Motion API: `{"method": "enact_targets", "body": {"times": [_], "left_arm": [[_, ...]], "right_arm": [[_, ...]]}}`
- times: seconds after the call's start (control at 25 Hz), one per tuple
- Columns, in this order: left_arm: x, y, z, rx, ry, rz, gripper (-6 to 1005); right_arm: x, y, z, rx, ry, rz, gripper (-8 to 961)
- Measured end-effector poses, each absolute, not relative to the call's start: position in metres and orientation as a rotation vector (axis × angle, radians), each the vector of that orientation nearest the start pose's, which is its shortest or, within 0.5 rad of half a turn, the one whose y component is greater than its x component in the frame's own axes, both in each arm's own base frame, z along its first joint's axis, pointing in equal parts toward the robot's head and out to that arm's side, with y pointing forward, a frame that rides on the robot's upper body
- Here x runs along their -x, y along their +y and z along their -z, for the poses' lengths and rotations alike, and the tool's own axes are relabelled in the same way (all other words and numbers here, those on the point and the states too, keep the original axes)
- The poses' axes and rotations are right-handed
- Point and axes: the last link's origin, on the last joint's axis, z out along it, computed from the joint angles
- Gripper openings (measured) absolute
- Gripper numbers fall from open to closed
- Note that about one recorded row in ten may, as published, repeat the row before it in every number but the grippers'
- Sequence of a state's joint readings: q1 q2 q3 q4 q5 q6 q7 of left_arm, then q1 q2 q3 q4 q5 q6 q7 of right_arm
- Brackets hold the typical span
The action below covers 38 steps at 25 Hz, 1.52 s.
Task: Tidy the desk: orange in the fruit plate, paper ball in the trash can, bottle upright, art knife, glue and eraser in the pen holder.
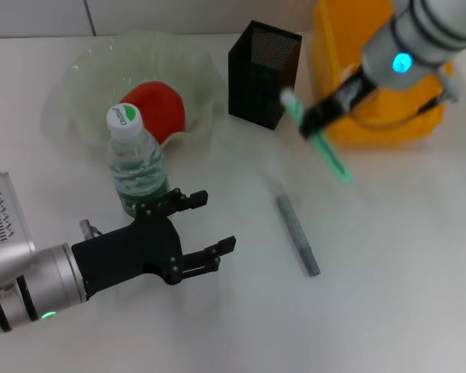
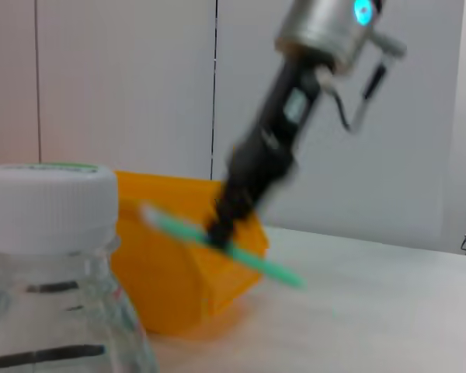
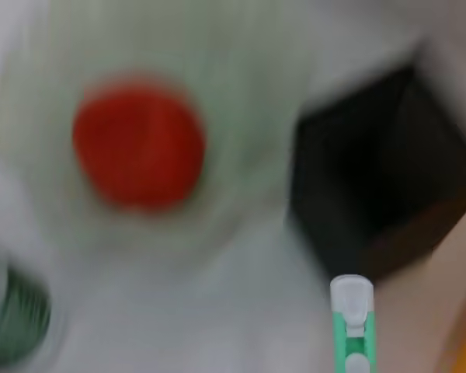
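Mint-green and white art knife (image 1: pixel 320 141) — slim, tilted — clamped in the right hand (image 1: pixel 317 118); left hand (image 1: pixel 193 235) open.

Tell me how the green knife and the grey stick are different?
The art knife is mint green and white; the grey stick is dull grey. The art knife is up in the air, gripped by the right tool; the grey stick lies flat on the desk, untouched. Both are long and slim.

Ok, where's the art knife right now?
In the head view the art knife is off the desk, held tilted in the right gripper, between the pen holder and the trash can.
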<state>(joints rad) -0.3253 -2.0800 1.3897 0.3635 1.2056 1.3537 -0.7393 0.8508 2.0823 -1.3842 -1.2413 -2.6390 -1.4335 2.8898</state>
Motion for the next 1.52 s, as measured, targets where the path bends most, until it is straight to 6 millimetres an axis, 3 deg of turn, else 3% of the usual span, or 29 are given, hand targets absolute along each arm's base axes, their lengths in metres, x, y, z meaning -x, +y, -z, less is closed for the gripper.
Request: {"method": "enact_targets", "body": {"times": [0.04,0.08,0.12,0.16,0.2,0.24,0.28,0.32,0.44,0.52,0.72,0.92,1.08,1.2,1.52], "left_arm": [[0.285,0.259,0.077,2.613,-0.336,0.818,802],[0.286,0.259,0.077,2.612,-0.337,0.818,802],[0.286,0.259,0.077,2.612,-0.338,0.817,802],[0.286,0.259,0.077,2.611,-0.338,0.815,802],[0.286,0.259,0.077,2.611,-0.338,0.813,802],[0.286,0.260,0.078,2.611,-0.337,0.813,802],[0.286,0.260,0.077,2.611,-0.337,0.813,802],[0.286,0.260,0.077,2.611,-0.336,0.813,802],[0.285,0.261,0.077,2.611,-0.333,0.813,802],[0.284,0.262,0.077,2.613,-0.329,0.819,802],[0.281,0.265,0.077,2.616,-0.325,0.825,802],[0.278,0.265,0.078,2.625,-0.316,0.835,802],[0.278,0.264,0.078,2.632,-0.314,0.835,802],[0.278,0.264,0.079,2.633,-0.315,0.832,802],[0.279,0.263,0.079,2.632,-0.328,0.835,802]], "right_arm": [[-0.103,0.408,-0.003,2.398,0.994,0.206,175],[-0.103,0.408,-0.003,2.398,0.994,0.206,175],[-0.098,0.412,-0.022,2.351,0.892,0.024,175],[-0.098,0.412,-0.022,2.351,0.892,0.024,175],[-0.095,0.414,-0.038,2.295,0.734,-0.190,175],[-0.097,0.414,-0.042,2.266,0.667,-0.291,175],[-0.097,0.414,-0.042,2.266,0.667,-0.291,175],[-0.099,0.414,-0.047,2.212,0.579,-0.461,175],[-0.105,0.417,-0.046,2.178,0.521,-0.586,175],[-0.116,0.420,-0.035,2.195,0.464,-0.690,175],[-0.135,0.418,-0.010,2.258,0.386,-0.786,179],[-0.149,0.424,-0.001,2.254,0.367,-0.850,183],[-0.159,0.432,0.003,2.241,0.410,-0.843,186],[-0.166,0.439,0.016,2.261,0.448,-0.808,189],[-0.173,0.440,0.035,2.293,0.454,-0.736,195]]}}
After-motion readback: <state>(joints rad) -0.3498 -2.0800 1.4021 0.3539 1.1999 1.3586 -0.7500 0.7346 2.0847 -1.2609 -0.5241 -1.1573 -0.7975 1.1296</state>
